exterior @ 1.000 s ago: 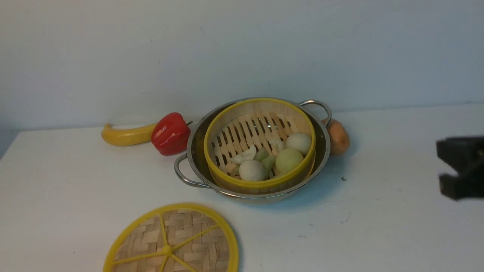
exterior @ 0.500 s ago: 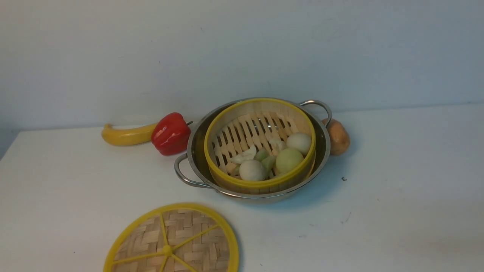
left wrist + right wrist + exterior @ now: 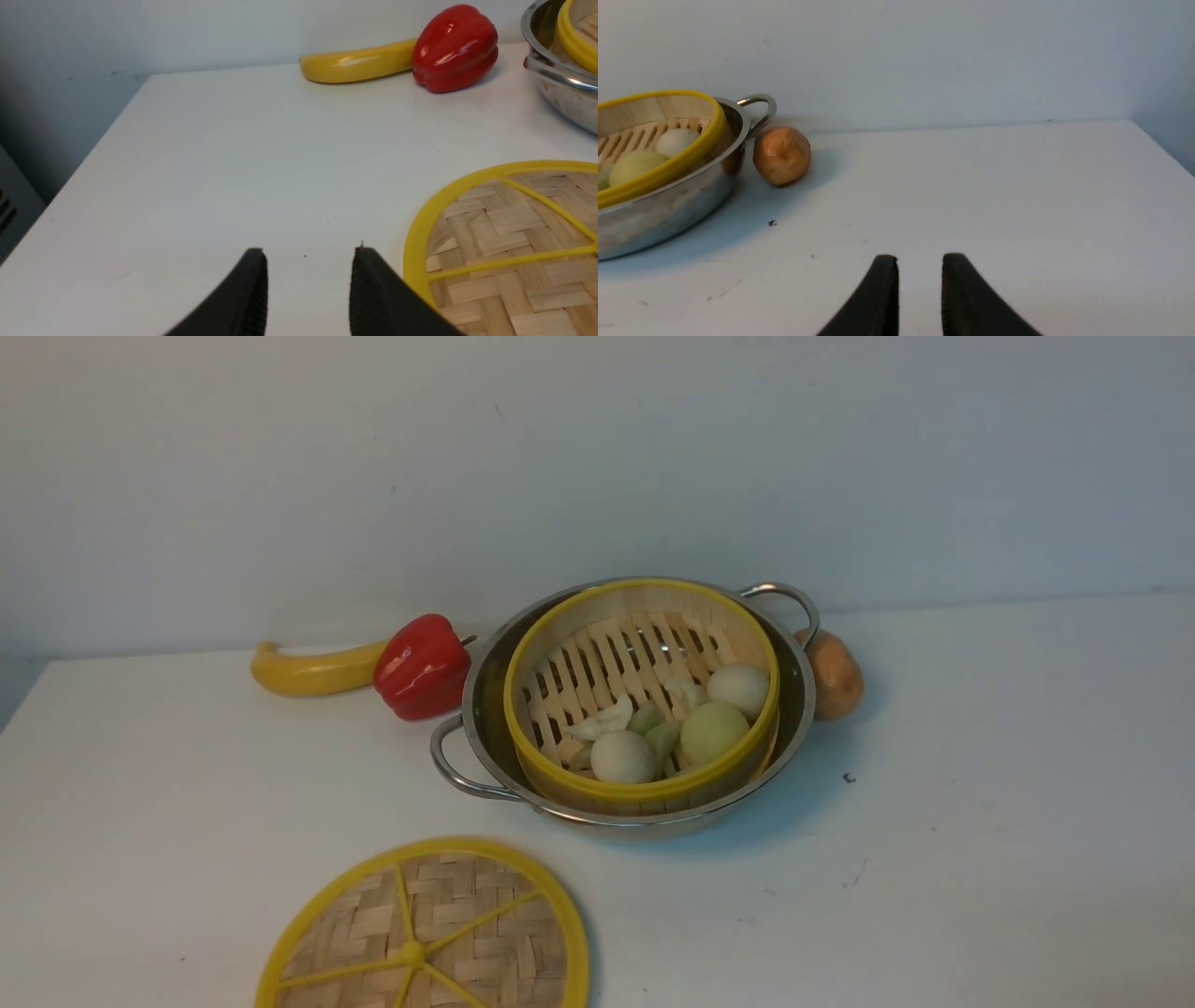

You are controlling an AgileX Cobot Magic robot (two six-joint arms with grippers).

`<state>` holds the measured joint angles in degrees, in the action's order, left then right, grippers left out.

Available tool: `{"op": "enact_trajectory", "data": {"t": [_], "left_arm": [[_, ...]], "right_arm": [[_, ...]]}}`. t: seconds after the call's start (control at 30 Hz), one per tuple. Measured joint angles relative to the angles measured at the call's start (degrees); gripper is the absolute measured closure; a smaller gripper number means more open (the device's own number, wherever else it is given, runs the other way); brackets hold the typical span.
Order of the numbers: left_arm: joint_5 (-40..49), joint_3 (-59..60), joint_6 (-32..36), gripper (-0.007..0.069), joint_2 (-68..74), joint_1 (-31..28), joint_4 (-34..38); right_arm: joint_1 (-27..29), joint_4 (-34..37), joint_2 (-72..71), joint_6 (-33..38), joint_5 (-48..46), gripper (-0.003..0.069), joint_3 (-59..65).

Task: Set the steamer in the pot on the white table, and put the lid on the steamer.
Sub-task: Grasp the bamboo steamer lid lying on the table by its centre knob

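Steamer (image 3: 607, 663) sat in the pot (image 3: 485, 700) near the far edge of the white table (image 3: 980, 803), so step 1 looked done. The lid (image 3: 425, 933) lay at the near edge.

From the left wrist, the left gripper (image 3: 308, 254) hung empty near the lid with its fingers apart. It likely needed to grip the rim next.

From the right wrist, the right gripper (image 3: 920, 259) was empty, its 2 fingers slightly parted.

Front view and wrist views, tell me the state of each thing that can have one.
pot: upright on the white table, holding the steamer.
steamer: seated in the pot, uncovered, food inside.
lid: off, lying flat on the white table.
left gripper: open, empty, beside the lid.
right gripper: slightly open, empty.
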<state>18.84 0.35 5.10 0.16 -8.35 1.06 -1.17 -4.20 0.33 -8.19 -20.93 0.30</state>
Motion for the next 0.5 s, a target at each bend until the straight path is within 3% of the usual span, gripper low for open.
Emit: {"op": "enact_trajectory", "data": {"t": [0.5], "left_arm": [[0.0,0.0,0.0,0.0383,0.0,0.0,0.0]], "right_arm": [[0.0,0.1,0.0,0.0,0.9,0.0462,0.1]]}}
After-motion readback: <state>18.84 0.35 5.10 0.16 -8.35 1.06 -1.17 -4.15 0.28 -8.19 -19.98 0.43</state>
